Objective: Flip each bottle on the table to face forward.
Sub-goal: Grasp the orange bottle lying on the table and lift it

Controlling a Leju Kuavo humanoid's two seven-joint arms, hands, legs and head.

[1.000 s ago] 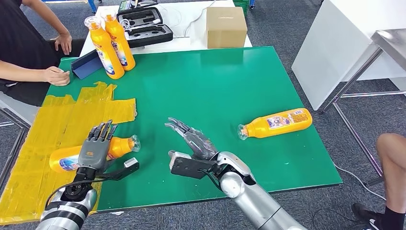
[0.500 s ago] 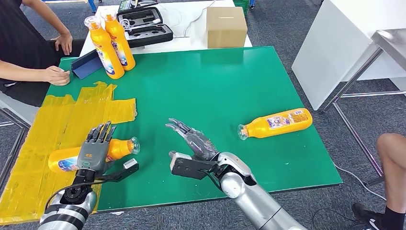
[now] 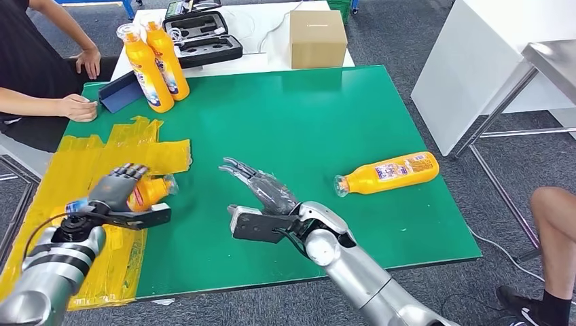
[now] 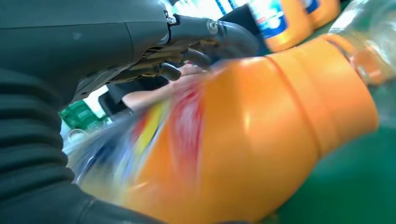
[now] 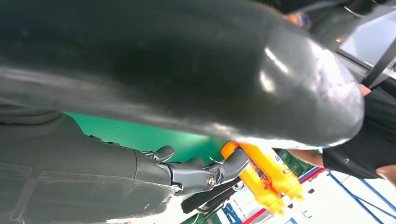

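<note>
We are holding our open left hand over the left bottle [image 3: 146,192] at lower left, presumably to turn it forward; our right hand [image 3: 266,193] is hovering released at centre.

The left hand [image 4: 140,51] holds its dark fingers [image 4: 187,58] out straight over an orange bottle [image 4: 261,140], its label blurred (red and yellow smears). Beyond stand two more orange bottles [image 4: 280,21] on the green worktop [image 4: 345,191].
</note>
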